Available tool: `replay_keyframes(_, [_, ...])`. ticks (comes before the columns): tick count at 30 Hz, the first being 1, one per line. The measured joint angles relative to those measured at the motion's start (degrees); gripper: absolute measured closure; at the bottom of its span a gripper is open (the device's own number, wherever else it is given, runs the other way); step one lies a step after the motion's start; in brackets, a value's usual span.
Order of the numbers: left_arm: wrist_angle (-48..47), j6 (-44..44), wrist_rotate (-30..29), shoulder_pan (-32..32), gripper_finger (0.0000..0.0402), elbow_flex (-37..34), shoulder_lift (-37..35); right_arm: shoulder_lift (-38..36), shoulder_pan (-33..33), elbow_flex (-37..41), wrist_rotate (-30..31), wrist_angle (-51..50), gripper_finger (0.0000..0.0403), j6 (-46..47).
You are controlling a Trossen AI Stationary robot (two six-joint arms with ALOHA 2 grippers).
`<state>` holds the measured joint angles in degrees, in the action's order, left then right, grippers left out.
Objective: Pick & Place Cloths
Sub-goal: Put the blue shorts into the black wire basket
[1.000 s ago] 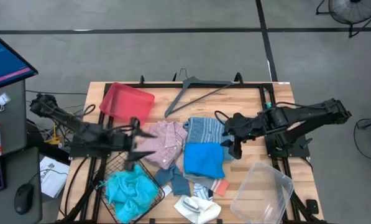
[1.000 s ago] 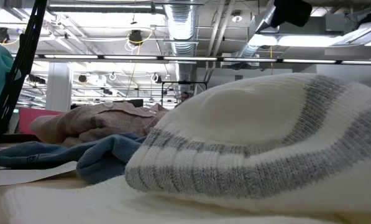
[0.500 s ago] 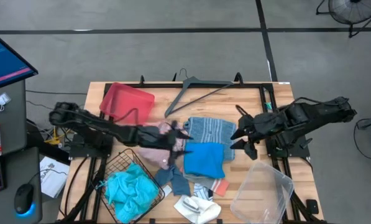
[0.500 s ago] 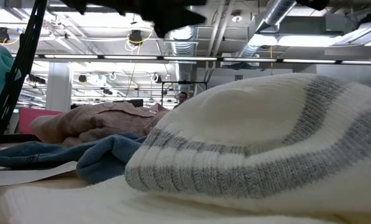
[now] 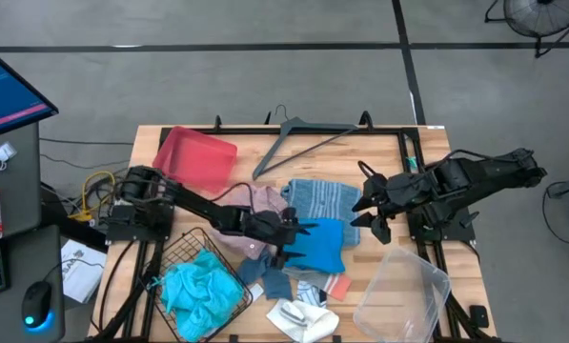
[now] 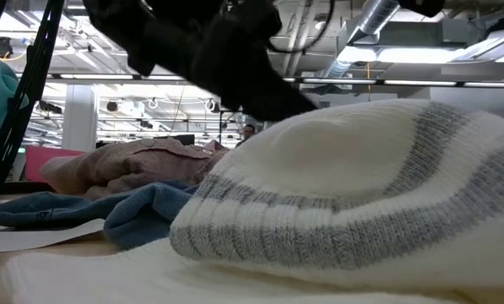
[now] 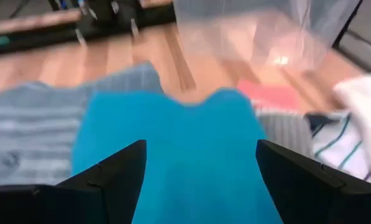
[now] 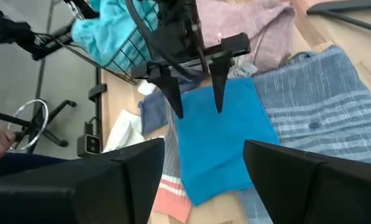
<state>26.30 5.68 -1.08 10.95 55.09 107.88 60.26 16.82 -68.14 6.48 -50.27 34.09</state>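
In the low view a white sock (image 6: 353,203) fills the near right, with a blue cloth (image 6: 108,211) and the pink shirt (image 6: 133,169) behind it at left. From above, a turquoise cloth (image 5: 200,291) sits in the wire basket (image 5: 229,307) at lower left. At frame centre the left end effector (image 5: 298,239), fingers spread, is over the bright blue cloth (image 5: 317,246). The striped cloth (image 5: 317,197) lies just above. At right, the right end effector (image 5: 370,212) hangs open beside it.
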Motion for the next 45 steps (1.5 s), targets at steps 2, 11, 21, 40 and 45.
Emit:
replay_keyframes(2, [-0.2, 0.0, -0.1, 0.3, 0.0114, 0.0, 1.9, 0.0, 0.0, -0.1, 0.0, 0.2, 0.0186, 0.0])
replay_keyframes(11, [-1.3, -4.5, -3.6, 0.8, 0.0143, 0.2, 7.4, 0.6, 0.0, 0.0, 0.0, 0.2, 0.0186, 0.8])
replay_keyframes(21, [-10.3, -7.7, -8.2, 0.3, 0.0387, 0.0, 3.6, 0.6, -0.5, 0.0, 0.0, 5.8, 0.0186, 2.0])
replay_keyframes(40, [-23.5, -6.1, -10.2, 10.4, 0.0401, 0.0, -40.5, 0.6, -0.5, 0.0, 1.9, 7.5, 0.0186, 3.5])
replay_keyframes(45, [-23.5, -5.4, -13.9, 19.6, 0.0401, 0.0, -45.5, 0.6, -0.5, 0.0, 4.1, 7.5, 0.0186, 3.4])
